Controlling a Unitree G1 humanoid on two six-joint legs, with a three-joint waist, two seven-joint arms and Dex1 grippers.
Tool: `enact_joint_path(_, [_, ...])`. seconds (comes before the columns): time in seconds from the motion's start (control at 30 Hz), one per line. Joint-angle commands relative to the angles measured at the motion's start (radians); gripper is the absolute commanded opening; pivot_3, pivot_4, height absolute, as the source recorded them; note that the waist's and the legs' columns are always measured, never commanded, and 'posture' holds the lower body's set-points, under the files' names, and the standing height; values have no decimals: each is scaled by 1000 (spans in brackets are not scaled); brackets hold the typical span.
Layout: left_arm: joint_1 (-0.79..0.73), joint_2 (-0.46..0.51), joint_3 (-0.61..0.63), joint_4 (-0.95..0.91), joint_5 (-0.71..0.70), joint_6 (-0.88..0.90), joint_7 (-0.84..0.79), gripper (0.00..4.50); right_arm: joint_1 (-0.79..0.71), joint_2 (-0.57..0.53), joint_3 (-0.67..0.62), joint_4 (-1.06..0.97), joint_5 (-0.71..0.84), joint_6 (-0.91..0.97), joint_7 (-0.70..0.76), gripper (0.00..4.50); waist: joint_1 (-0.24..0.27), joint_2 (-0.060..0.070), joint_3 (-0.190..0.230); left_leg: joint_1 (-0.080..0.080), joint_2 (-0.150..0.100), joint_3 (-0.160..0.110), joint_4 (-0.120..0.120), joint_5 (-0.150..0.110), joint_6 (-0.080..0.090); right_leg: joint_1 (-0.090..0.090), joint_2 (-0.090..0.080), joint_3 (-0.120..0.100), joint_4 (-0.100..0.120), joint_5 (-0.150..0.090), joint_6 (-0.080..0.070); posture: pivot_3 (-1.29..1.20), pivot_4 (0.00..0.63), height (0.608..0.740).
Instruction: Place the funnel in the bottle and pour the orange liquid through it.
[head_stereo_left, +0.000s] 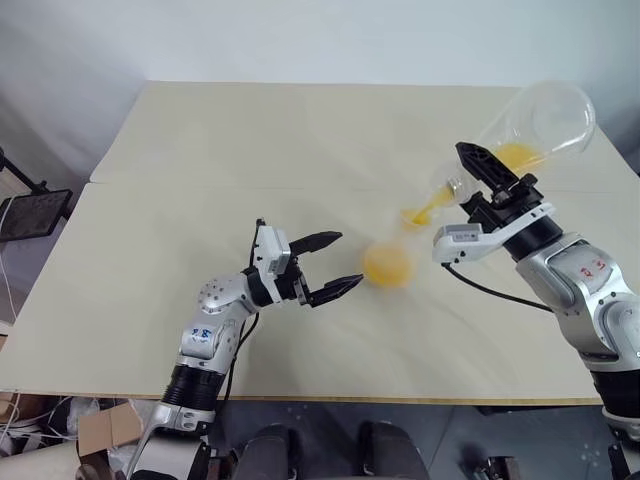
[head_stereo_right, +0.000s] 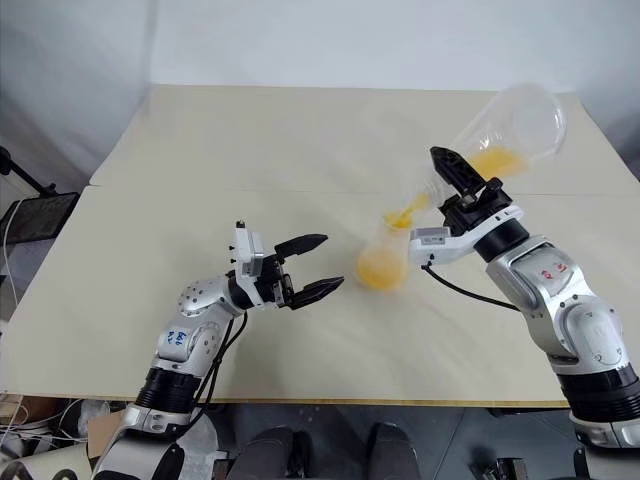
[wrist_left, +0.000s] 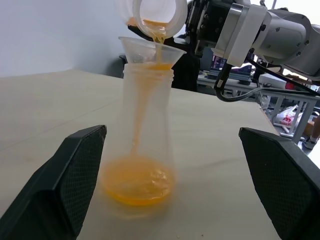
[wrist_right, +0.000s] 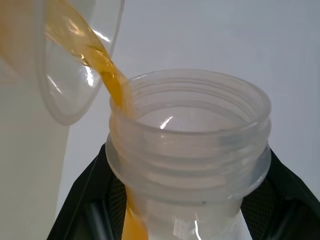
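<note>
I see my right gripper (head_stereo_left: 487, 172) clamped on the neck of the big flask (head_stereo_left: 535, 125), which it holds tipped steeply, mouth down toward the middle of the table (head_stereo_left: 200, 150). The orange liquid (wrist_left: 138, 178) runs from that mouth in a thin stream into the funnel (wrist_left: 151, 51), and the funnel sits in the neck of the bottle (wrist_left: 145, 125) – cone up, stem down inside. The bottle stands upright on the table, with a shallow orange pool gathered in its base and a streak running down its inner wall. Some orange still lies in the lower side of the tilted flask. My left gripper (head_stereo_left: 332, 264) sits low near the table just beside the bottle on its left, jaws spread wide, touching nothing – from its wrist camera the 2 black fingers (wrist_left: 65, 185) flank the bottle with clear table on both sides. The right wrist camera looks straight at the flask's threaded mouth, stream leaving its lip
</note>
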Motion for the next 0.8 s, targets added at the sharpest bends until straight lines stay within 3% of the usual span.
enact_joint_path(0.03, [6,5,2,-43,-2,-20,-4,4500,-34,-24,-36,-10,0,-8,-22,2477,0,0,0,0,0,0,0,0,0,0,0,0,0,0,0,0,150,740])
enact_joint_path(0.8, [13,-15,-2,-48,5,-42,34,4500,-83,-36,-5,48,-23,-68,-29,2477,0,0,0,0,0,0,0,0,0,0,0,0,0,0,0,0,150,740])
